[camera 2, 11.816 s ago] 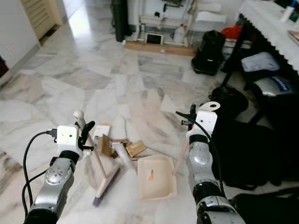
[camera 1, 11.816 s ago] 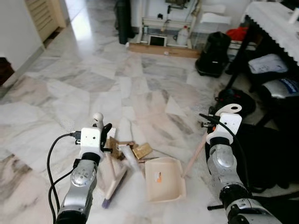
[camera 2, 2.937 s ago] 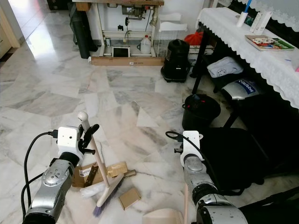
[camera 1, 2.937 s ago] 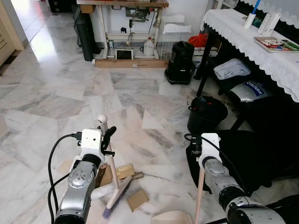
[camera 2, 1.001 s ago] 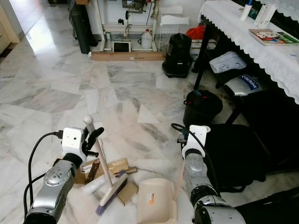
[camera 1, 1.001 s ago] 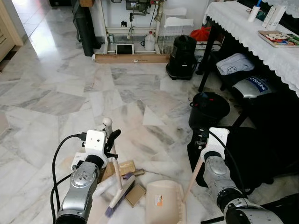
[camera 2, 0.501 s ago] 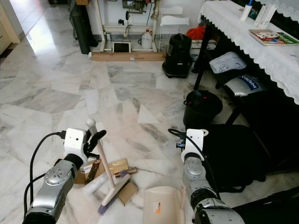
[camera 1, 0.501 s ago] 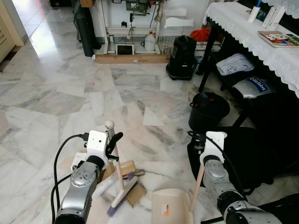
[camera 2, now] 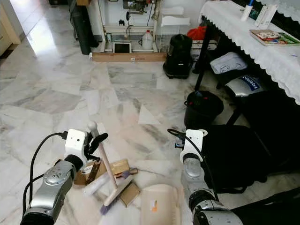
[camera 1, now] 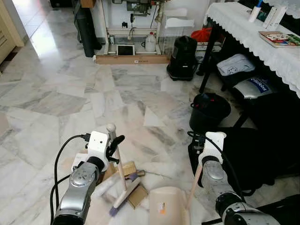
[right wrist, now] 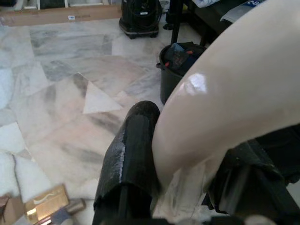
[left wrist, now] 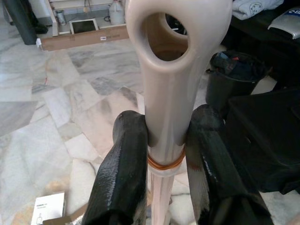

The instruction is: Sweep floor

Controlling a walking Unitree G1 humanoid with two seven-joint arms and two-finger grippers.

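Dustpan [camera 1: 166, 208] cut off at frame bottom, its handle clamped by right gripper [right wrist: 183, 187]. Left gripper [left wrist: 164, 154] clamped on glossy cream broom [camera 1: 123, 185]; bristles beside cardboard scraps [camera 1: 136, 196] on marble floor [camera 1: 70, 93]

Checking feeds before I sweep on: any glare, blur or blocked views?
Left eye view: sharp; window glare washes the marble floor at top left. Left wrist view: cream broom handle, clamped by the left gripper, blocks the centre. Right wrist view: glossy cream dustpan handle, blurred, with a highlight.
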